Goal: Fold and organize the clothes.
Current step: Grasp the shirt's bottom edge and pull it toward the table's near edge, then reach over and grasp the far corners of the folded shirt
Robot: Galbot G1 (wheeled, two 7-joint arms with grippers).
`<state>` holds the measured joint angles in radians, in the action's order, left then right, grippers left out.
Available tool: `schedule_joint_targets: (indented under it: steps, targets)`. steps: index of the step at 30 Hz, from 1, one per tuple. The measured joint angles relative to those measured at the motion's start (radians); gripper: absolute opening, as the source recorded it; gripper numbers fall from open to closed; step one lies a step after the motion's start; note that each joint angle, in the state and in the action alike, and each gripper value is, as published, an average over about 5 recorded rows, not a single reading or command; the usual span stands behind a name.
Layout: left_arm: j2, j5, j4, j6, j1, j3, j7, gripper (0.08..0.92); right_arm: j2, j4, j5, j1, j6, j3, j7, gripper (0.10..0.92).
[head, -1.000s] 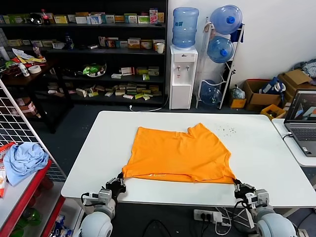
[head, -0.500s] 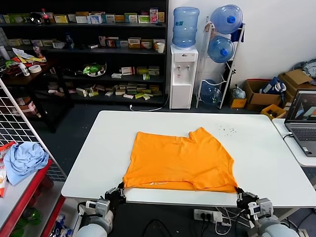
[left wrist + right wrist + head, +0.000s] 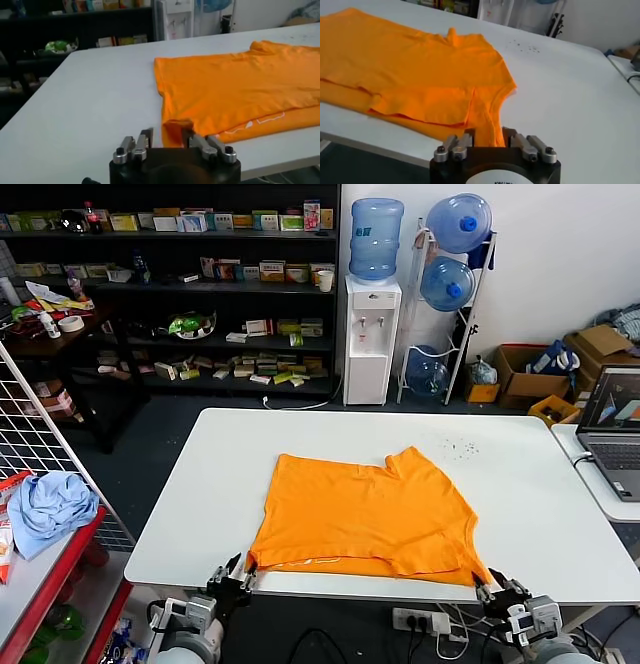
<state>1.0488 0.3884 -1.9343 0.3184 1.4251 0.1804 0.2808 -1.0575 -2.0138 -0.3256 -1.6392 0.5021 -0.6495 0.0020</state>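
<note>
Over on the far left of the head view, a light blue cloth bundle [image 3: 48, 509] sits on a red-edged wire rack [image 3: 62, 569], well apart from everything else. Moving right, the white desk [image 3: 200, 484] fills the middle of the frame, and the orange T-shirt [image 3: 365, 514] lies on it, partly folded, with its near edge running along the desk's front edge. You can make out faint pale lettering near that lower edge.

At the lower left of the frame, the left gripper [image 3: 232, 580] sits just at the shirt's near left corner. In the left wrist view the left gripper [image 3: 167, 141] has its fingers apart, with the shirt's corner lying between them and not pinched.

Lower right of the frame, the right gripper [image 3: 497, 592] is at the shirt's near right corner, by the desk's edge. Same deal in the right wrist view: the right gripper [image 3: 489, 136] has its fingers spread, with the orange cloth loose in the gap.

Far right, a laptop [image 3: 612, 429] sits on a neighbouring desk. Along the top of the frame are dark shelves [image 3: 200, 284] and a water dispenser [image 3: 370, 334].
</note>
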Motion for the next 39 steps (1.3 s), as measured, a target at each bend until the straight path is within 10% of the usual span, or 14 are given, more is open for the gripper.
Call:
schedule_joint_targets:
  steps: [11,39]
  targets:
    - [0.026,0.008,0.022,0.013,-0.049,-0.014,-0.005,0.813,0.02,0.0,-0.026,0.034,-0.05,0.0,0.001,0.817]
    - [0.085,0.113,0.369,-0.057,-0.516,-0.104,-0.029,0.823,0.089,0.409,-0.237,0.498,-0.208,0.135,-0.083,0.823]
